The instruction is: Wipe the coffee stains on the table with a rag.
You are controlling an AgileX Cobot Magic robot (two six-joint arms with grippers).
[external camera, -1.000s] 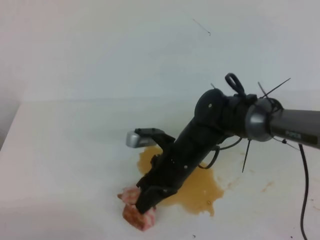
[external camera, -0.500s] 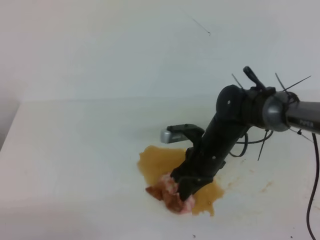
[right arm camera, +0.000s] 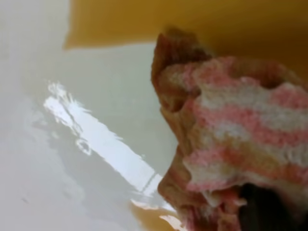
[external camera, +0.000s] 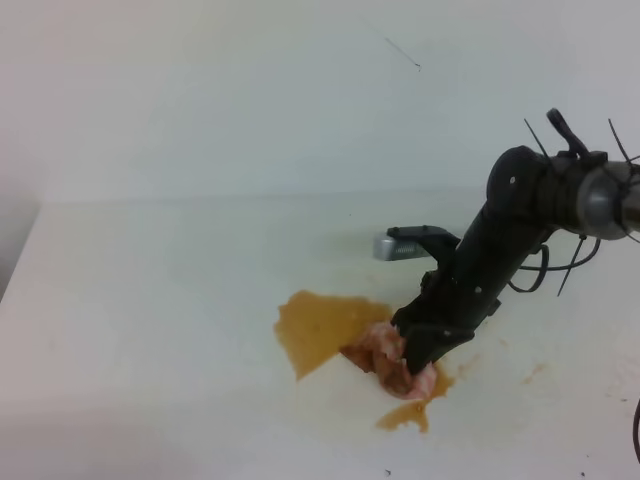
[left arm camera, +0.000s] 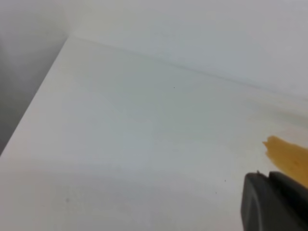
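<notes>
Pressing down from the right of the exterior high view, the right gripper [external camera: 412, 372] has its fingers clenched on the rag [external camera: 385, 362], a wadded pink-and-white striped lump with brown soaked patches; the rag sits on the white worktop [external camera: 150, 300], touching the right edge of the coffee stains [external camera: 325, 328], a tan-brown blotch; below the rag a smaller brown patch lies on the worktop, and fainter smears show well to the rag's right; in the right wrist view the rag [right arm camera: 231, 144] fills the right half, its stripes clear, with the coffee stains [right arm camera: 144, 21] above it and a wet sheen on the worktop [right arm camera: 38, 183] to its left; the left gripper [left arm camera: 274, 202] shows only as a dark corner near the stains [left arm camera: 288, 156], and whether its fingers are clenched or released I cannot tell.
</notes>
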